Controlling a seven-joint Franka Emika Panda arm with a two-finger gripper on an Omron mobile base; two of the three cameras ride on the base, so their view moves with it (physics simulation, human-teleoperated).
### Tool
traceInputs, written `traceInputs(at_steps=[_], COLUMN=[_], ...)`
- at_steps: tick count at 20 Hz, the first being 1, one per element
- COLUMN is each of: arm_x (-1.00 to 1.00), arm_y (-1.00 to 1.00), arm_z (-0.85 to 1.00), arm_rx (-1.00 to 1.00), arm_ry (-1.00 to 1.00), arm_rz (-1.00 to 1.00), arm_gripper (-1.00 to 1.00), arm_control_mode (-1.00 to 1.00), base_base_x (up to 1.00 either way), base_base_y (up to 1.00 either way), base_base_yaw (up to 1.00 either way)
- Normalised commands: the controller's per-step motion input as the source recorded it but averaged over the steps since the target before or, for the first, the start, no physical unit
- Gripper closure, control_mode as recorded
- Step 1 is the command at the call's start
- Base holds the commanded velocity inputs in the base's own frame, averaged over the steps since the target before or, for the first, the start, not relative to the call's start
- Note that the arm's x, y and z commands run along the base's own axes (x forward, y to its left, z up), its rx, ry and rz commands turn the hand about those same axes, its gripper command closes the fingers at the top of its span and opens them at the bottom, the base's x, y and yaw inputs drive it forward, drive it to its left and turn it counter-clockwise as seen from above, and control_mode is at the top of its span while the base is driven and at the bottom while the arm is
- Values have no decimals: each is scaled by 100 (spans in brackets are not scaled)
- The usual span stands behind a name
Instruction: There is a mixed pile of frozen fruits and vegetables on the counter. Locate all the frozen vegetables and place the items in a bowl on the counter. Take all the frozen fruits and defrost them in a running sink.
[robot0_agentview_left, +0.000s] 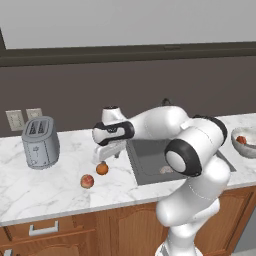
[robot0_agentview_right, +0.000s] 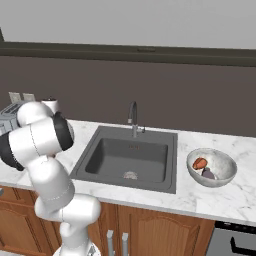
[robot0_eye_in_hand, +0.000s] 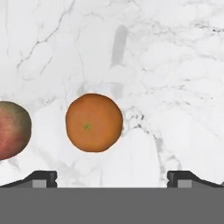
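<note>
Left base view first: white marble counter (robot0_agentview_left: 45, 185) with grey veins, and the two-finger gripper (robot0_agentview_left: 100, 159) hangs just above a small round orange fruit (robot0_agentview_left: 102, 169), with a reddish-pink apple-like ball (robot0_agentview_left: 87, 181) sitting near it to the left. A silver toaster (robot0_agentview_left: 40, 142) stands further left, and the dark grey rectangular sink (robot0_agentview_left: 150, 159) is to the right, partly behind the arm. Right base view: same sink (robot0_agentview_right: 125, 157) with its slim gooseneck faucet (robot0_agentview_right: 133, 117), and a pale whitish-grey round bowl (robot0_agentview_right: 222, 172) right of it holding the orange-red tapered root (robot0_agentview_right: 199, 163) and dark purple eggplant (robot0_agentview_right: 208, 174). Hand view: jaws spread wide, nothing held, orange (robot0_eye_in_hand: 94, 122) between the tips but ahead of them, apple (robot0_eye_in_hand: 12, 129) at the left edge.
</note>
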Motion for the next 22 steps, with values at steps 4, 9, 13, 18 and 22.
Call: traceInputs(at_steps=[4,9,13,18,22], arm_x=[-2,1,-1,2,1], arm_y=[41,2,2,6,3], arm_z=[-25,-3,-28,-29,-22], arm_rx=[1,0,3,2,3], arm_ry=[0,0,1,2,1], arm_rz=[2,0,0,0,0], arm_gripper=[-100,-100,-100,-100,-100], arm_control_mode=[-100,-100,-100,-100,-100], base_base_x=[0,0,0,0,0], base_base_y=[0,0,0,0,0], base_base_yaw=[0,0,0,0,0])
